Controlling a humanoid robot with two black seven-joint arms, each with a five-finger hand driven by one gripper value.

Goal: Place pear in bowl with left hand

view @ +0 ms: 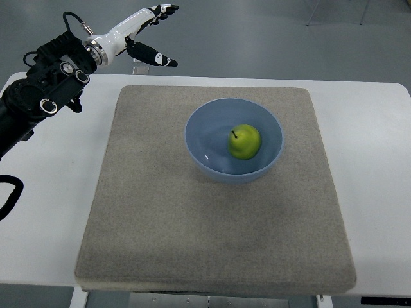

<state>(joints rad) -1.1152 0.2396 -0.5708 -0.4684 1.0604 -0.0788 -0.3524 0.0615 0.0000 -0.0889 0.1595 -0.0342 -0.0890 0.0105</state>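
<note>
Green and glossy, the small pear (244,142) lies inside the pale blue round bowl (200,153), a little right of its middle, its dark stem pointing up and to the left. The fruit's underside is hidden where it rests against the bowl's inner wall, and the bowl's base is out of sight behind its own near rim.

At the upper left, the left hand (149,35) — white shell with black fingertips — hangs beyond the table's far edge, well apart from the bowl. Its fingers are spread and hold nothing: the upper ones reach right, the thumb points lower right. The black left arm (40,96) is cut off by the picture's left edge, and a loop of black cable (9,194) lower down is also only partly in view. No right arm shows.

The bowl sits toward the far half of a grey-beige felt mat (192,224) that lies square on the white table (372,192). The mat's near corners reach almost to the table's front edge, which lies just above the picture's bottom. Bare mat surrounds the bowl on every side, widest toward the near edge; bare white tabletop runs down both flanks.

Beyond the table lies a smooth grey floor (257,32), with thin furniture legs (334,9) at the top right, too cropped to identify.
</note>
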